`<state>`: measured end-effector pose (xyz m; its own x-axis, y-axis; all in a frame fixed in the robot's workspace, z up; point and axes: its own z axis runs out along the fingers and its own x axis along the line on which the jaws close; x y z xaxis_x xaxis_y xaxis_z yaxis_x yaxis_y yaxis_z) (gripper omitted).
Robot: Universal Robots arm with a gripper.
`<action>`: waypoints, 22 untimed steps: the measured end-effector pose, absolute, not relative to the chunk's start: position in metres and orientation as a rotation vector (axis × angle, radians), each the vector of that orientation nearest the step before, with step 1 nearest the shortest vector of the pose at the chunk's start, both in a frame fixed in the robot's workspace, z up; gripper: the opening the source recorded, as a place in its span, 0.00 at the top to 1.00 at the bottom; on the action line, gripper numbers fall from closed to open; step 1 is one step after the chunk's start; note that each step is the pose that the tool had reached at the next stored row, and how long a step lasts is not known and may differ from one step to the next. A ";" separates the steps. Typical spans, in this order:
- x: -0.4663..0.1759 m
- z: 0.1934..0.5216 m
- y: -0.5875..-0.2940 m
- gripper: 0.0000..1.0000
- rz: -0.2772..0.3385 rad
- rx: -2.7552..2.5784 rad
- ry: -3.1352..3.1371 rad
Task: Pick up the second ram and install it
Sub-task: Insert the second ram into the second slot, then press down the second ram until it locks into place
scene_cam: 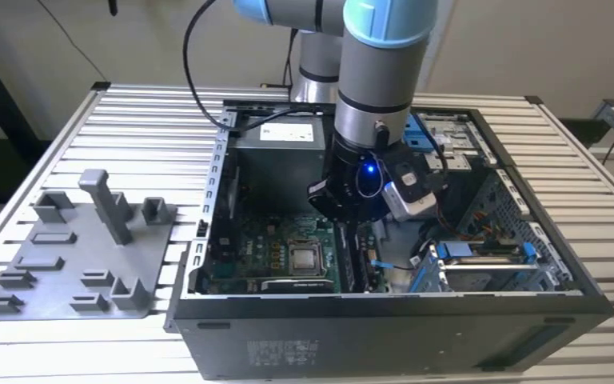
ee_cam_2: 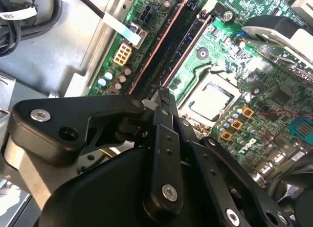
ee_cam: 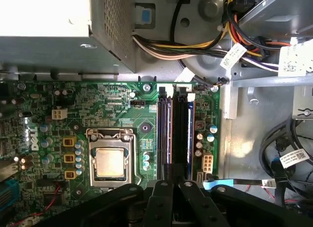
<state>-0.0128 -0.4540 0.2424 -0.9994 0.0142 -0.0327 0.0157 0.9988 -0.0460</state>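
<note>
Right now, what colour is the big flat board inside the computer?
Green. The motherboard shows best in the first wrist view.

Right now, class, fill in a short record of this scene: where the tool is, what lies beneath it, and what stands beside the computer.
tool: down inside the open computer case
beneath it: two long memory slots beside the processor
second ram: cannot tell whether held or seated
beside the case: grey plastic tray on the slatted table, at the exterior view's left
</note>
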 end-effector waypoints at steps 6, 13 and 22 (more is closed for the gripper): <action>-0.013 0.242 -0.454 0.89 -0.071 0.023 3.108; -0.013 0.242 -0.454 0.89 -0.070 0.023 3.108; -0.013 0.242 -0.454 0.89 -0.068 -0.009 3.108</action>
